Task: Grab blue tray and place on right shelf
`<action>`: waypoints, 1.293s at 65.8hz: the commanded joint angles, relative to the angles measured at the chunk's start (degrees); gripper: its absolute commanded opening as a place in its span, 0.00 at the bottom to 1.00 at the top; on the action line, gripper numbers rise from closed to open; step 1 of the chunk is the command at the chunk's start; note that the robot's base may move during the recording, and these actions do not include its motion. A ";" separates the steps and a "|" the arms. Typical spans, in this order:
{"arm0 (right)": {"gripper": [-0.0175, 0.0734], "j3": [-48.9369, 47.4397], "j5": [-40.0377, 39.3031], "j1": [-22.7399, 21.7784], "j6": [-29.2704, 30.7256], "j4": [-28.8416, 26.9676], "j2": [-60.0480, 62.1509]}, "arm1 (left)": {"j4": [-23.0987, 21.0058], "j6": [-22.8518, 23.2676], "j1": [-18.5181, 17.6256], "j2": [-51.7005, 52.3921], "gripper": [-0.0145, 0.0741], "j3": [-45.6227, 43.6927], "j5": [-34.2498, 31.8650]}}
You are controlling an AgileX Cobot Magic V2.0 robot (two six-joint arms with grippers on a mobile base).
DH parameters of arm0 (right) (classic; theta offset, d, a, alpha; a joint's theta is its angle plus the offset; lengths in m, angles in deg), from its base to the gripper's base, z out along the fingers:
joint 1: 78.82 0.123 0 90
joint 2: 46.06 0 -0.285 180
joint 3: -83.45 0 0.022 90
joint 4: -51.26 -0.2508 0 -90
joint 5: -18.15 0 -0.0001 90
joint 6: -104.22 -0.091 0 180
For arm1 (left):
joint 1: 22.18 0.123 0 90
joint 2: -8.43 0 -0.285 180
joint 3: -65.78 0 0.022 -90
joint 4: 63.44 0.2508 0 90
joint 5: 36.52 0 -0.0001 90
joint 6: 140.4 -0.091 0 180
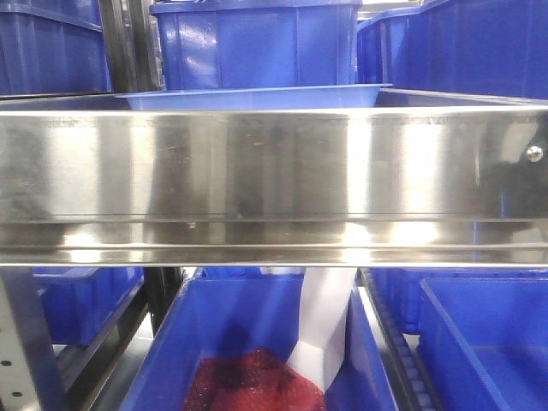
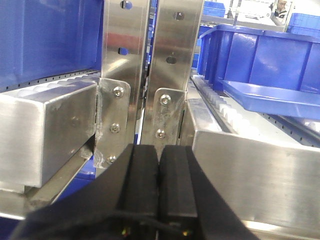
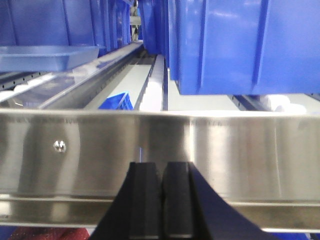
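Note:
The blue tray (image 1: 257, 97) lies flat on the right shelf, just behind the shelf's wide steel front lip (image 1: 274, 180). In the left wrist view the tray (image 2: 272, 97) sits on the shelf rollers to the upper right; in the right wrist view it (image 3: 45, 56) is at the upper left. My left gripper (image 2: 159, 155) is shut and empty in front of the grey uprights (image 2: 150, 75), left of the tray. My right gripper (image 3: 161, 170) is shut and empty, close to the front lip (image 3: 200, 150), right of the tray.
Deep dark-blue bins stand behind the tray (image 1: 257, 38) and on its right (image 3: 240, 45). Below the shelf, a blue bin (image 1: 248, 342) holds a red mesh bag (image 1: 248, 381) and a white package (image 1: 325, 330). Another bin (image 1: 484, 342) sits lower right.

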 commanded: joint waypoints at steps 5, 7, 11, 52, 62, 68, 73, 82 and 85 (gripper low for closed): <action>0.25 -1.26 -5.41 -0.30 0.39 0.21 0.92 | -0.47 -0.24 0.07 0.78 0.13 1.73 -5.17; 0.25 -1.26 -5.41 -0.30 0.39 0.21 0.92 | -0.47 -0.24 0.07 0.78 0.13 1.73 -5.17; 0.25 -1.26 -5.41 -0.30 0.39 0.21 0.92 | -0.47 -0.24 0.07 0.78 0.13 1.73 -5.17; 0.25 -1.26 -5.41 -0.30 0.39 0.21 0.92 | -0.47 -0.24 0.07 0.78 0.13 1.73 -5.17; 0.25 -1.26 -5.41 -0.30 0.39 0.21 0.92 | -0.47 -0.24 0.07 0.78 0.13 1.73 -5.17; 0.25 -1.26 -5.41 -0.30 0.39 0.21 0.92 | -0.47 -0.24 0.07 0.78 0.13 1.73 -5.17; 0.25 -1.26 -5.41 -0.30 0.39 0.21 0.92 | -0.47 -0.24 0.07 0.78 0.13 1.73 -5.17; 0.25 -1.26 -5.41 -0.30 0.39 0.21 0.92 | -0.47 -0.24 0.07 0.78 0.13 1.73 -5.17; 0.25 -1.26 -5.41 -0.30 0.39 0.21 0.92 | -0.47 -0.24 0.07 0.78 0.13 1.73 -5.17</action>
